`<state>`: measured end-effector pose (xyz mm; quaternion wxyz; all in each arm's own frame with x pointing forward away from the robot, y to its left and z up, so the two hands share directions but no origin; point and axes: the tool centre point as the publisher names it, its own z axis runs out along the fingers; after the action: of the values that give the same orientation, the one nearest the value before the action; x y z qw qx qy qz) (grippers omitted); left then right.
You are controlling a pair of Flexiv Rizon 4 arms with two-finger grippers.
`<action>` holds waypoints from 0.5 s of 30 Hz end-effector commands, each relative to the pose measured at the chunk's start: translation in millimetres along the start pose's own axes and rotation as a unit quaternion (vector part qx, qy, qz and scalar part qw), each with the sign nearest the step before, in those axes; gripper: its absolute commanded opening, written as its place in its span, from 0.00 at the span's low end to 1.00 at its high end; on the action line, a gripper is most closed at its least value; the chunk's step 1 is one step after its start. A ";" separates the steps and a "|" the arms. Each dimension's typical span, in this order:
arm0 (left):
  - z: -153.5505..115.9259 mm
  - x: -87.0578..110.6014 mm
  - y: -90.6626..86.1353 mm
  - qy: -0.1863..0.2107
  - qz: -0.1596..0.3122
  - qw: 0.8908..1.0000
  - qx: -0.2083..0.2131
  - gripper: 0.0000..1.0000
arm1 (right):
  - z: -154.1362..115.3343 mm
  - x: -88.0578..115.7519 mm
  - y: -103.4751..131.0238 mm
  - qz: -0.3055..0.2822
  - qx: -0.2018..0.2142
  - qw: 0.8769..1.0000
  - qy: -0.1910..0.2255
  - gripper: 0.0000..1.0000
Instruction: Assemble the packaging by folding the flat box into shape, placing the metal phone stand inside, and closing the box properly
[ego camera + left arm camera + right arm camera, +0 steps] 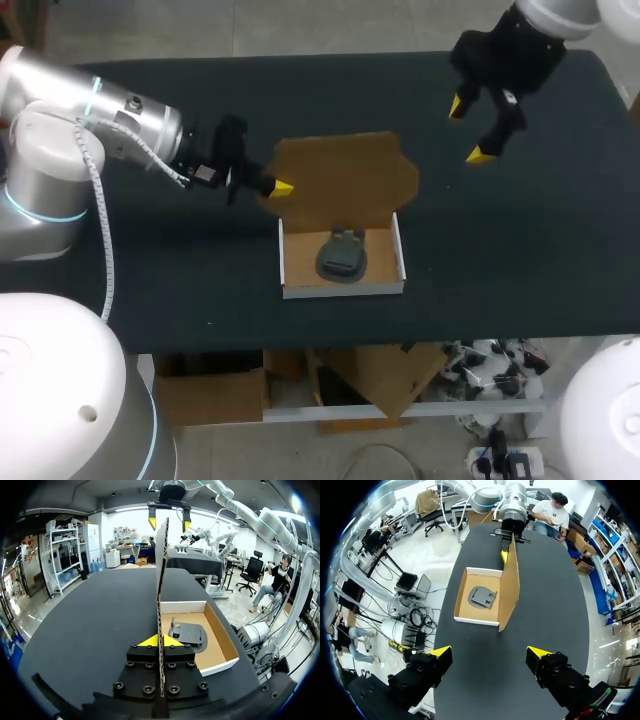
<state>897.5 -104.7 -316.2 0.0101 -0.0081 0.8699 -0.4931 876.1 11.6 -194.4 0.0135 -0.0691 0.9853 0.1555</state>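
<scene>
Phone stand (pixel 341 256) lies in the box (pixel 285 262) at centre, so closing looks like the step. Left gripper (pixel 280 187) clamps the raised lid (pixel 345 180); right gripper (pixel 468 130) gapes, upper right. Next, lower the lid squarely.

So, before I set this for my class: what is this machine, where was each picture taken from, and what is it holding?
It is a robot with two arms at a dark table. One picture looks down from overhead; the two round ones come from cameras on each wrist. On the table sits an open cardboard box with a grey metal phone stand inside. The left end effector, a yellow-tipped pincer, pinches the edge of the lid, which stands upright. The right end effector hangs open above the table, holding nothing.
</scene>
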 end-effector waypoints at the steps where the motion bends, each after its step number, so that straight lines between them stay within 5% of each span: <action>1: -0.2 8.7 4.0 -0.030 0.001 1.000 0.000 0.00 | -0.3 -4.7 4.6 0.000 0.004 1.000 0.006 1.00; 15: 1.2 10.1 1.5 -0.040 0.020 0.999 -0.021 0.00 | 1.1 -7.7 9.0 -0.005 0.006 1.000 0.008 1.00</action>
<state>889.8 -104.0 -316.3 0.0546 -0.0103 0.8762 -0.4787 881.7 20.8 -192.9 0.0080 -0.0752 0.9857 0.1506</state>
